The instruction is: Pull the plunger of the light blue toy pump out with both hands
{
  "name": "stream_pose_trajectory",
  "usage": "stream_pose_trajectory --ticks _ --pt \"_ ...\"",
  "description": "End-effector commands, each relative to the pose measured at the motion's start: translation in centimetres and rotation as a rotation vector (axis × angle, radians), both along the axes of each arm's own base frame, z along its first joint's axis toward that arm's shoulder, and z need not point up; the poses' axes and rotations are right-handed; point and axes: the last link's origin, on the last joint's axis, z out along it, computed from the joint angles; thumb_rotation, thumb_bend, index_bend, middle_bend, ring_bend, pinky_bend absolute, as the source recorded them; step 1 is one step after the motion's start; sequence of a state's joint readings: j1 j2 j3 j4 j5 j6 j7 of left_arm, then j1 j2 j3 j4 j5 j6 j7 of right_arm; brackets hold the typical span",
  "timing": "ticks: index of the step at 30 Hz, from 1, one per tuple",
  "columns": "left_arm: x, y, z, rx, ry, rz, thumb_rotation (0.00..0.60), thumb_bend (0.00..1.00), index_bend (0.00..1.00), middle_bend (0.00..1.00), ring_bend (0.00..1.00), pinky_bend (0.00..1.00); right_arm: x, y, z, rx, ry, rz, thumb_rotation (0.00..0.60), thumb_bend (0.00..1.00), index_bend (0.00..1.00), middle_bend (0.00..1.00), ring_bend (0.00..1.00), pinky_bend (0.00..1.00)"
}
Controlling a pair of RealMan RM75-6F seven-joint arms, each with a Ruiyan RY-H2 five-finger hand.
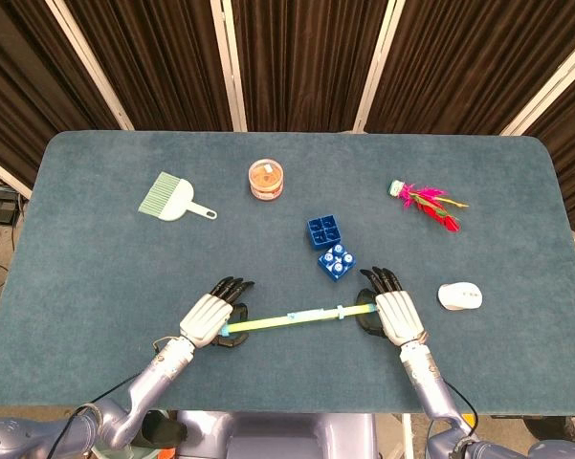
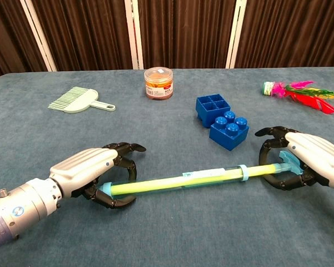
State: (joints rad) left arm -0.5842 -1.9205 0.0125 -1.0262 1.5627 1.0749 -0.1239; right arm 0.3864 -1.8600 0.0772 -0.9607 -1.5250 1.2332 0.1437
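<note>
The light blue toy pump's clear tube point(image 2: 178, 181) is grasped at its capped end by the left hand point(image 2: 94, 169), as anchor. Its T-shaped plunger handle point(image 2: 286, 160) is enclosed by the right hand point(image 2: 300, 158), positioned for withdrawal.

Both hands point(image 2: 91, 169) grip pump point(image 2: 178, 182)

Left hand point(image 2: 94, 169) and right hand point(image 2: 305, 158) lie low, fingers curled, palms down.

Light blue pump point(image 2: 211, 177), yellow-green plunger point(image 2: 155, 184), dark blue bricks point(image 2: 222, 124)
</note>
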Motion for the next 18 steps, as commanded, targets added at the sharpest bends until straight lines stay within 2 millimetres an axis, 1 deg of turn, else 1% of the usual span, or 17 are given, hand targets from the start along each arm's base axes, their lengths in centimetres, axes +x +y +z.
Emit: stream_pose_trajectory --ticks 1,12,18 --pt "0.02 0.08 -0.03 0.000 0.000 0.001 0.600 0.54 0.60 0.06 0.00 0.00 -0.16 0.10 -0.25 0.006 0.000 -0.002 0.600 0.42 0.56 0.16 0.08 0.09" --pt "0.01 0.21 -0.09 0.001 -0.002 0.001 0.600 0.54 0.60 0.06 0.00 0.00 -0.87 0.19 -0.39 0.007 0.000 -0.016 0.600 0.48 0.65 0.18 0.08 0.09" --pt "-0.02 0.19 0.03 0.004 -0.004 0.000 0.600 0.54 0.60 0.06 0.00 0.00 -0.90 0.23 -0.19 -0.005 0.004 -0.015 0.600 0.55 0.73 0.20 0.08 0.10"
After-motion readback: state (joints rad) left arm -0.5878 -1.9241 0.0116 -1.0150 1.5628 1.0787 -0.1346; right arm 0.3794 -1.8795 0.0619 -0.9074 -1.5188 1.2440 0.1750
